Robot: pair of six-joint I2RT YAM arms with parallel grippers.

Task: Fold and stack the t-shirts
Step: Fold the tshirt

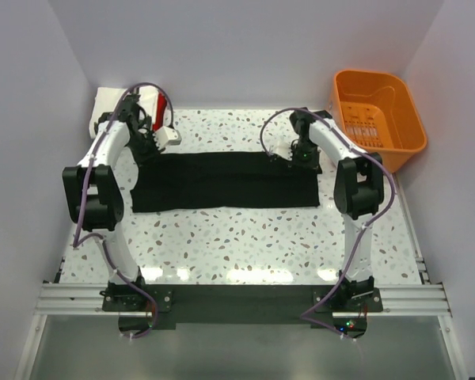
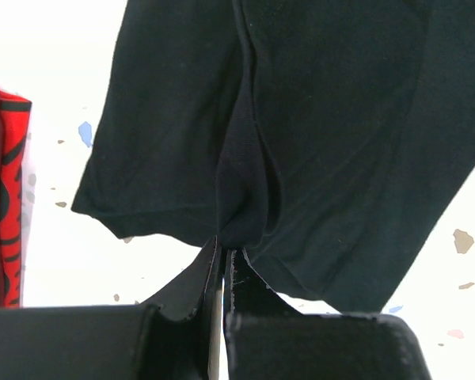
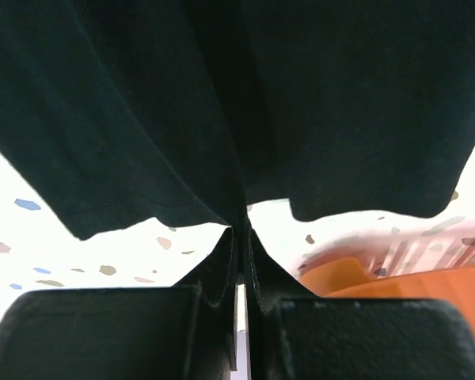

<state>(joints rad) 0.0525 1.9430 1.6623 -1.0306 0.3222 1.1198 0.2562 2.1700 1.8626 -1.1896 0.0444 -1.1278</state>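
Note:
The black t-shirt (image 1: pixel 222 180) lies as a long folded band across the middle of the table. My left gripper (image 1: pixel 150 147) is shut on its far left edge, and the left wrist view shows the cloth (image 2: pixel 301 134) pinched into a ridge at the gripper (image 2: pixel 223 247). My right gripper (image 1: pixel 302 155) is shut on the far right edge; the black cloth (image 3: pixel 245 95) hangs from the gripper (image 3: pixel 243 229) in the right wrist view. A white t-shirt sits on a red one at the far left corner, and the red one (image 2: pixel 4 198) shows again beside the left gripper.
An orange plastic basket (image 1: pixel 380 115) stands at the far right corner; its rim (image 3: pixel 396 273) shows in the right wrist view. The speckled tabletop (image 1: pixel 237 245) stretches between the shirt and the arm bases. White walls close in the table on three sides.

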